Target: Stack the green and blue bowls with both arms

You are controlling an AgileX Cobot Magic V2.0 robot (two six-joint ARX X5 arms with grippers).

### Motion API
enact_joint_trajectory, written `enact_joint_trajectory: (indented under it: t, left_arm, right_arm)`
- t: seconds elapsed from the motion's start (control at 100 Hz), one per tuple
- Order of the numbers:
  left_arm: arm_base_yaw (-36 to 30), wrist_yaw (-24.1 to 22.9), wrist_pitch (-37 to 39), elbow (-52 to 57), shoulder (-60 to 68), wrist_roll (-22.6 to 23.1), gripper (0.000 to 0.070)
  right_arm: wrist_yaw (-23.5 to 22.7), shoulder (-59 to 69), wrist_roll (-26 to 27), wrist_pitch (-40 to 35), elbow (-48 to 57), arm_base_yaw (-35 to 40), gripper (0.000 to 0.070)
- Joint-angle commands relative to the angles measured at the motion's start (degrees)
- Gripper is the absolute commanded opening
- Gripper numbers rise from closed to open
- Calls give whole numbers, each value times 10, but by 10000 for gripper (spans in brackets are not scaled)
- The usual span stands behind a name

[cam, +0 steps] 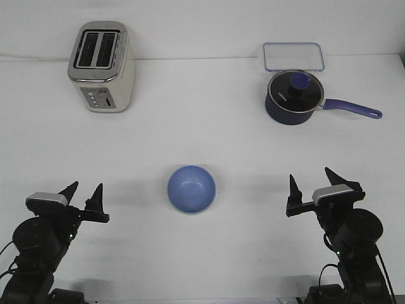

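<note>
So the blue bowl [191, 189] sits pretty much dead center on the white table [209, 136], right side up, with its rim showing all the way around. There's a pale sliver along its bottom edge, maybe a second bowl nested under it, but I honestly can't tell from the front view. I can't pick out a separate green bowl anywhere.

Left gripper [84, 195] is at about 8 o'clock from the bowl, down near the front edge of the table, fingers spread apart and holding nothing. Right gripper [314, 183] is at roughly 3 to 4 o'clock from the bowl, also splayed open with nothing between its fingers. Both point up and inward-ish and neither touches anything. There's bare table between each gripper and the bowl, so open room on both sides.

Far end of the table: a silver toaster [102, 67] at about 11 o'clock from the bowl, well away from it. A dark blue saucepan [293, 97] with its lid on at about 1 o'clock, with its handle sticking out toward the right edge of the table. Right behind the pan there's a clear flat tray [294, 56] up against the back edge. The whole middle band between those and the bowl is open surface.
</note>
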Motion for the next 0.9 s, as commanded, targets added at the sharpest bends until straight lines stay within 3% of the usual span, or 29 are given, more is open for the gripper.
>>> enact_joint_trajectory:
  t: [0.0,0.14,0.19,0.89]
  left_arm:
    - [-1,-2,5,6,0,2,376]
    - [-1,-2,2,6,0,2,0]
    - [-1,-2,2,6,0,0,9]
    - [-1,-2,7,7,-1,0,10]
  right_arm:
    - [0,2,5,6,1,1,495]
    - [1,2,5,6,1,1,126]
    - [0,2,5,6,1,1,0]
    - [0,2,5,6,1,1,0]
